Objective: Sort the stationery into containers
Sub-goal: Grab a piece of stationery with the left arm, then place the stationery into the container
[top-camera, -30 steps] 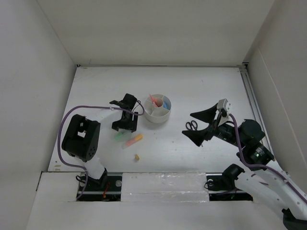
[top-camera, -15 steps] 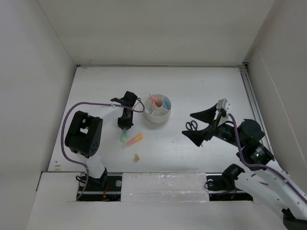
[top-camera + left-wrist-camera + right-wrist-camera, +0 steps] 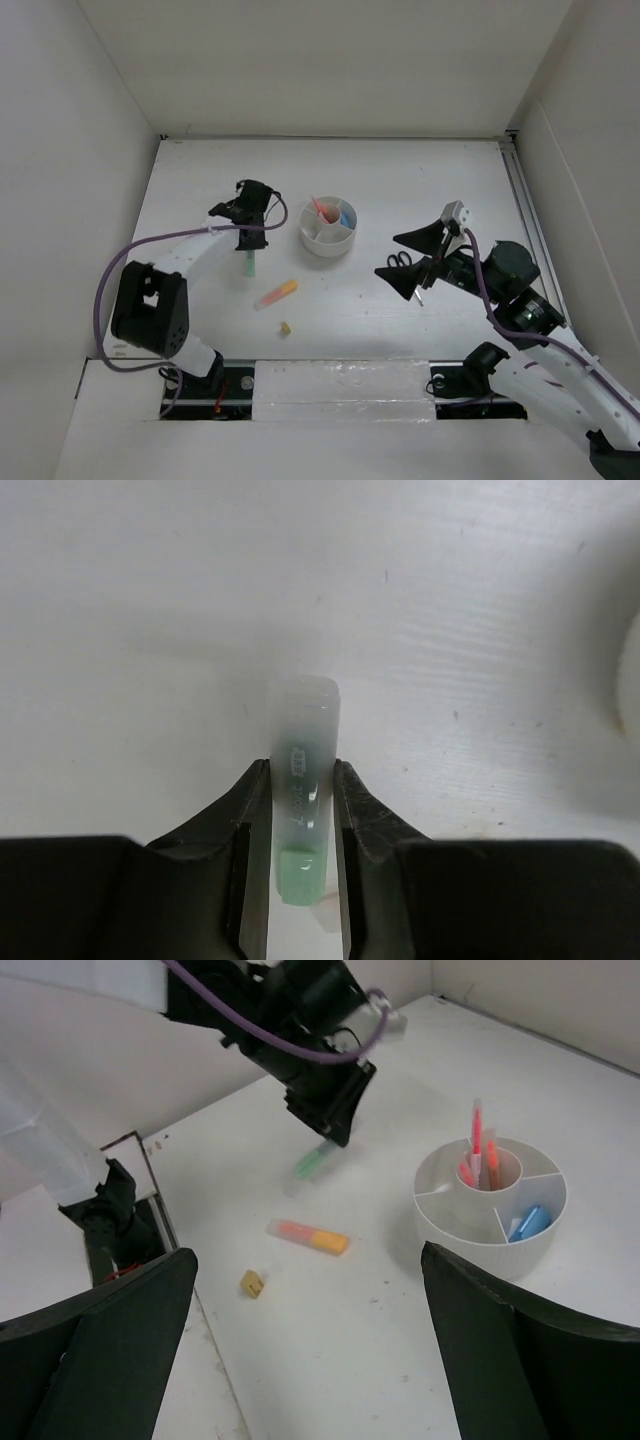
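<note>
My left gripper [image 3: 246, 240] is shut on the green highlighter [image 3: 247, 266], left of the round white organizer [image 3: 328, 243]. In the left wrist view both fingers press the highlighter [image 3: 308, 720] from either side. From the right wrist view it [image 3: 315, 1163] hangs a little above the table, over its own shadow. Pink and orange pens [image 3: 478, 1150] stand in the organizer's [image 3: 440, 1215] central cup and a blue highlighter [image 3: 530, 1222] lies in one wedge. An orange highlighter [image 3: 276, 294] and a yellowish eraser bit [image 3: 285, 328] lie on the table. My right gripper [image 3: 387, 256] stands open above the black-handled scissors [image 3: 400, 262].
White walls close in the table [image 3: 200, 180] on the left, back and right. A raised white ledge [image 3: 330, 385] runs along the near edge between the arm bases. The left arm's purple cable [image 3: 150, 248] loops over the table's left side.
My left gripper has shut on the green highlighter and carried it up and toward the back left. The right arm has shifted slightly, still open.
</note>
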